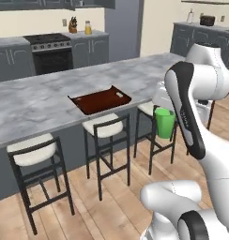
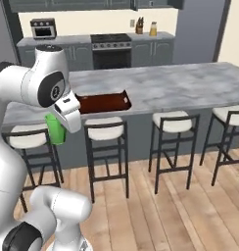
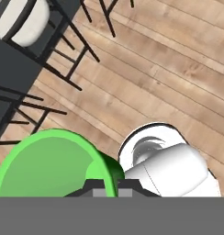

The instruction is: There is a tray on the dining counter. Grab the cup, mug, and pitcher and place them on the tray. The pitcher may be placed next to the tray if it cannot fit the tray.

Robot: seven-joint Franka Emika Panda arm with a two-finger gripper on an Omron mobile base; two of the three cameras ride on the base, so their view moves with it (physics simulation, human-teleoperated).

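Nearest, the green cup [image 3: 49,160] is held at its rim by the gripper [image 3: 106,189], whose jaws are pinched narrow over the wall, and is carried in the air above the wooden floor [image 3: 169,69] on the stool side of the dining counter [image 1: 36,101]. Beyond the stools [image 1: 104,125], the tray [image 1: 101,100] is seen lying bare at the counter's near edge. A slip could be feared, since only a thin rim is gripped. The counter edge could also be struck if the cup is brought across too low.
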